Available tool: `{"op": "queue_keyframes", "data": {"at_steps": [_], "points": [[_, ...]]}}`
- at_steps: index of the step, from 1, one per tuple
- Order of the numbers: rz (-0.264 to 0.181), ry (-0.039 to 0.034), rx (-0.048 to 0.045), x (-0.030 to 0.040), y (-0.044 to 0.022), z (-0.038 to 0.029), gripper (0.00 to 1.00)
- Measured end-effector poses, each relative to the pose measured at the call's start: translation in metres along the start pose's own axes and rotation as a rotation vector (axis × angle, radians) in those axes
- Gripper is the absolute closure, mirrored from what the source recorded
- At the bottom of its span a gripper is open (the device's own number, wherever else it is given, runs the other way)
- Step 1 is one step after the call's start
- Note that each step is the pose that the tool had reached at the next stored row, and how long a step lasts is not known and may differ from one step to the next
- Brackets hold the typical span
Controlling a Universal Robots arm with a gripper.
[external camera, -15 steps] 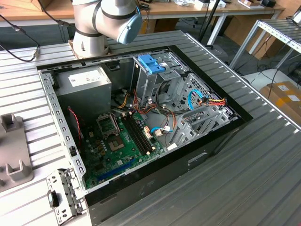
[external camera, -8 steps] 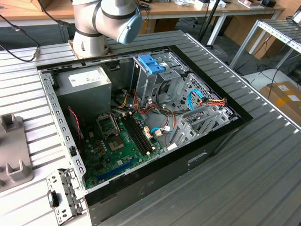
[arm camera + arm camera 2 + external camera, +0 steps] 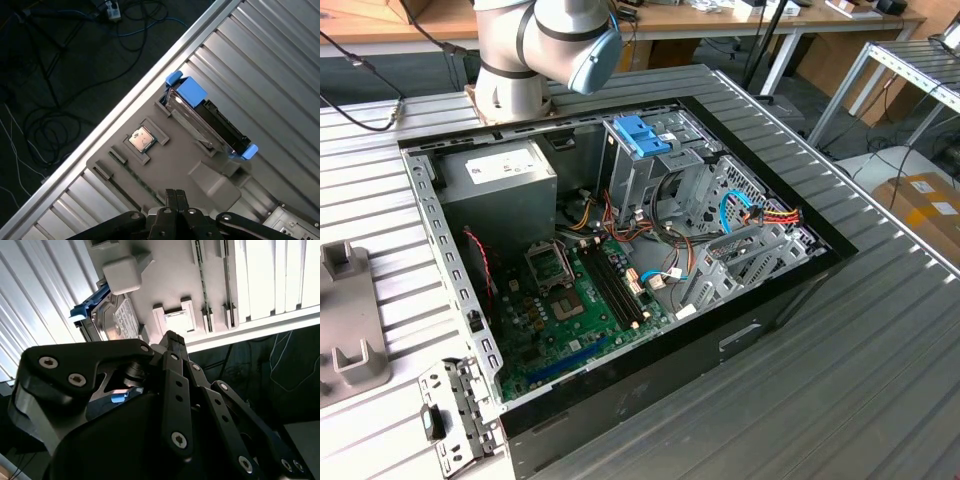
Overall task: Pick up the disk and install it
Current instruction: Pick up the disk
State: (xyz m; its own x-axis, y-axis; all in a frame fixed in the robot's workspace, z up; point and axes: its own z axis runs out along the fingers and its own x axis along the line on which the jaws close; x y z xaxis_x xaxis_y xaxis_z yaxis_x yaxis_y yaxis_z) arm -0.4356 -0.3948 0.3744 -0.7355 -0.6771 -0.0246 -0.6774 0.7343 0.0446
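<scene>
The grey metal hard disk (image 3: 210,120) in its light-blue plastic frame stands on edge in a slot of the grey moulded holder plate (image 3: 175,160), which lies on the ribbed metal surface (image 3: 260,65). The black jaws, closed on nothing, hang over that plate, apart from the disk.

Ribbed metal table (image 3: 880,380); wooden desks (image 3: 700,22) behind; cables (image 3: 37,131) on dark floor (image 3: 90,75)
</scene>
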Motion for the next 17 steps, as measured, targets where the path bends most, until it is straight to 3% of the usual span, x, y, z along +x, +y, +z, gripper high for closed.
{"op": "queue_keyframes", "data": {"at_steps": [17], "points": [[-0.054, 0.0024, -0.0013, 0.0000, 0.0000, 0.0000, 0.89]]}}
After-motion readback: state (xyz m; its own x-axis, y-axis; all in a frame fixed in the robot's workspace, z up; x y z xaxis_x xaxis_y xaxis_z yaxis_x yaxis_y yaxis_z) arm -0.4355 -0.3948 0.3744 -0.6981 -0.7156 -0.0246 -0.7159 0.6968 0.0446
